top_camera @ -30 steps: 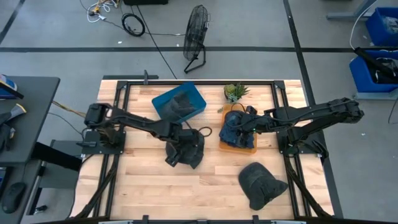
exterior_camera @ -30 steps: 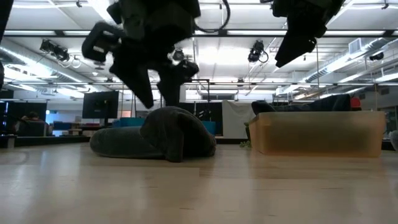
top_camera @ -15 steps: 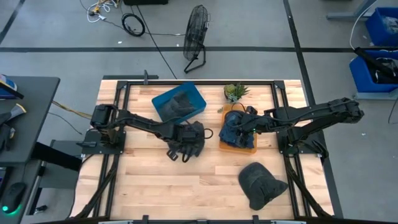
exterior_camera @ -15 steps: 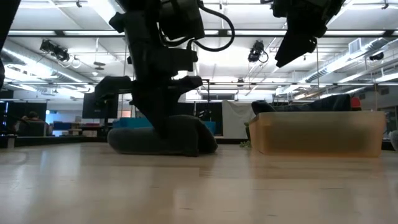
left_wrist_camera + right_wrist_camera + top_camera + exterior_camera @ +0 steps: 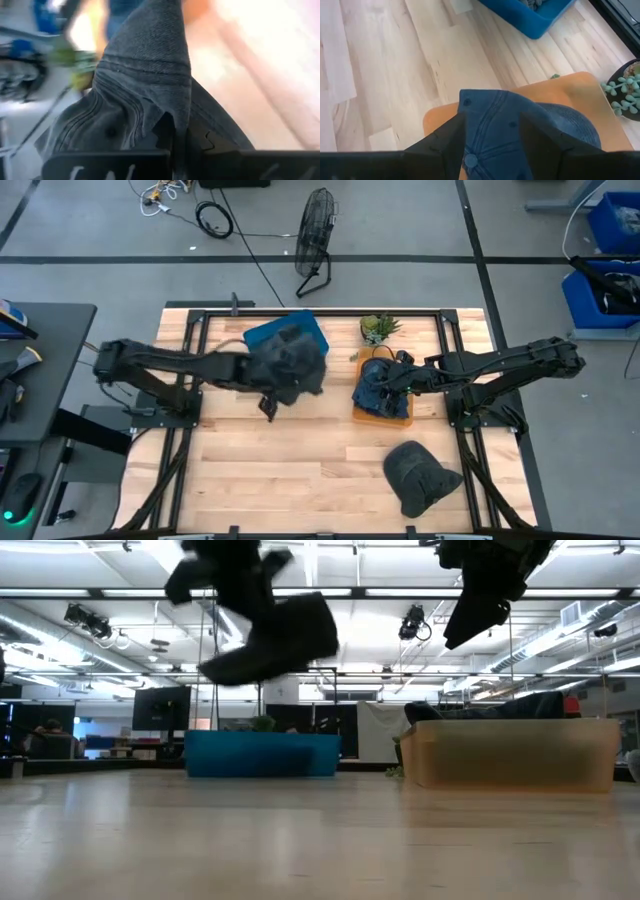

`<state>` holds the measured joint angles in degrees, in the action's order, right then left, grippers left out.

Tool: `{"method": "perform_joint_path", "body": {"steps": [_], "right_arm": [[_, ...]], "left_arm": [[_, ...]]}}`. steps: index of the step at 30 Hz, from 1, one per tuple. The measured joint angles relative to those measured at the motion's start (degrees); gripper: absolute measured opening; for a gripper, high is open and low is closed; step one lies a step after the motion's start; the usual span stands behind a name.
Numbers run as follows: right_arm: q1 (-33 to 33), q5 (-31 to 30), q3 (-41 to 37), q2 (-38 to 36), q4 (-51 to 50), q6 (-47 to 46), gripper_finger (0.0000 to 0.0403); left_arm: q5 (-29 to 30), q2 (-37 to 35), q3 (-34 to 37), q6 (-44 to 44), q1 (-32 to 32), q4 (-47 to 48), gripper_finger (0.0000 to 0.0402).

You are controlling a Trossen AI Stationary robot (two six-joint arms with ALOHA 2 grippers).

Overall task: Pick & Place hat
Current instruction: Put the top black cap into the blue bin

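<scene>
Fingers of the left gripper are pressed together on a fold of the dark grey hat, pinching its cloth between them, as the left wrist view shows. That hat hangs in the air, clear of the tabletop; in the low view it is well above the wood, tilted, with the left arm blurred above it. From above it is over the near edge of the blue bin, which sits toward the far edge of the tabletop, left of the middle. In the low view the blue bin rests on the wood below the lifted hat.

Fingers of the right gripper are spread apart, one on each side of a blue denim cap that lies in the orange tray; whether they touch the cap cannot be told. In the high view this gripper hovers over the orange tray, which sits right of the middle of the tabletop, with the blue cap heaped in it.

A second dark grey hat lies flat near the front edge, toward the right front corner. A small green plant stands at the far edge, just beyond the tray
</scene>
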<state>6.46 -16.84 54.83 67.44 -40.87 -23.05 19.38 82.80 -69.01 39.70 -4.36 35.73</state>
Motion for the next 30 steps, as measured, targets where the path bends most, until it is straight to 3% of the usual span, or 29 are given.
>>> {"method": "perform_joint_path", "body": {"steps": [5,9,14,21,30], "right_arm": [[0.0,-0.1,0.0,0.0,-0.1,0.2,0.0188],[0.0,-0.1,0.0,0.0,-0.1,2.3,0.0188],[0.0,-0.2,0.0,0.0,0.1,3.0,0.0188],[0.0,-0.2,0.0,0.0,0.1,2.6,0.0188],[0.0,-0.2,0.0,0.0,0.1,2.6,0.0188]], "left_arm": [[0.8,-6.3,-0.1,4.6,4.9,-0.7,0.0016],[-2.4,-6.0,0.0,7.4,11.7,0.1,0.0014],[-11.8,-0.8,0.1,7.5,19.7,0.1,0.0013],[-12.1,8.4,0.1,8.1,24.9,-0.8,0.0013],[-10.5,15.8,0.0,15.0,26.3,-2.0,0.0012]]}}
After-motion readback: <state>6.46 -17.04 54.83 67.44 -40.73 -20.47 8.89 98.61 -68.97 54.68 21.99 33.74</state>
